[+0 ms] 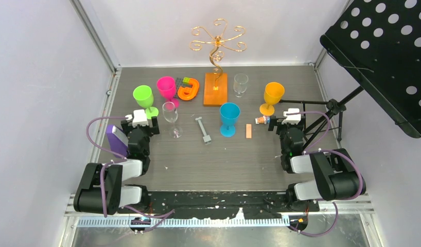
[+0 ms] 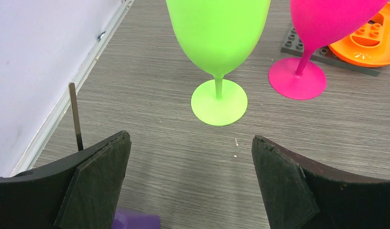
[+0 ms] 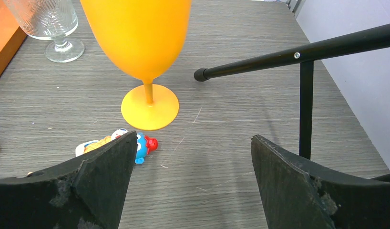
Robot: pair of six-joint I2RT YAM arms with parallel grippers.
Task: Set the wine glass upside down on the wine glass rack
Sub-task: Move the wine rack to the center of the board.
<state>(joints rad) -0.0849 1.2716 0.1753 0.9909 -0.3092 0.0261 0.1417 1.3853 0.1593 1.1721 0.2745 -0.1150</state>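
Note:
The wine glass rack [image 1: 217,38] is a gold wire stand with scrolled arms on an orange base [image 1: 215,88] at the back centre. Several wine glasses stand upright on the table: a clear tall one [image 1: 171,116], a clear short one [image 1: 240,84], and green [image 1: 144,98], pink [image 1: 167,88], blue [image 1: 229,118] and orange [image 1: 273,96] ones. My left gripper [image 1: 141,118] is open just short of the green glass [image 2: 218,38], with nothing between its fingers [image 2: 190,162]. My right gripper [image 1: 291,114] is open and empty [image 3: 193,162], just short of the orange glass [image 3: 140,38].
A purple block [image 1: 116,140] lies by the left arm, and a small toy figure [image 1: 261,120] by the right gripper. A metal bolt [image 1: 203,130] and a small orange block [image 1: 248,131] lie mid-table, and an orange toy [image 1: 189,88] lies by the pink glass. A black music stand [image 1: 383,46] stands at right, several legs [image 3: 298,52] over the table.

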